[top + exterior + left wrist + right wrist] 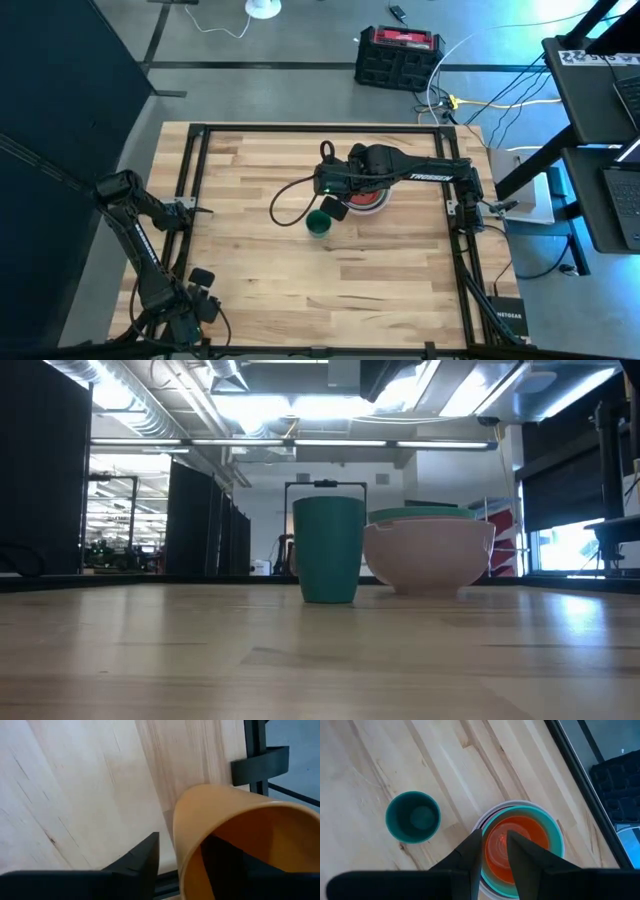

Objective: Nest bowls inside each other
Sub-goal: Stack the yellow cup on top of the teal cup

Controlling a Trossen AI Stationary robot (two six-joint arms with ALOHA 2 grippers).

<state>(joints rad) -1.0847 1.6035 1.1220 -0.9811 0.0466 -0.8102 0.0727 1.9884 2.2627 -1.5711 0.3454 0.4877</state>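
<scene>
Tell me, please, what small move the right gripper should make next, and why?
Probably lift the right gripper straight up, clear of the bowls. The red bowl already sits inside the green bowl, so nothing seems left to do there, while the teal cup stands apart beside them, not yet nested.

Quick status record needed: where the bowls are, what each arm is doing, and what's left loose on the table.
stack: nested bowls mid-table, red one innermost, teal around it, pale outermost
loose: teal cup upright on the table, beside the stack, apart from it
right gripper: over the stack, jaws part open and empty, well above the bowls
left gripper: at the table's near left corner, jaws across the wall of an orange cup, one inside, one outside
</scene>
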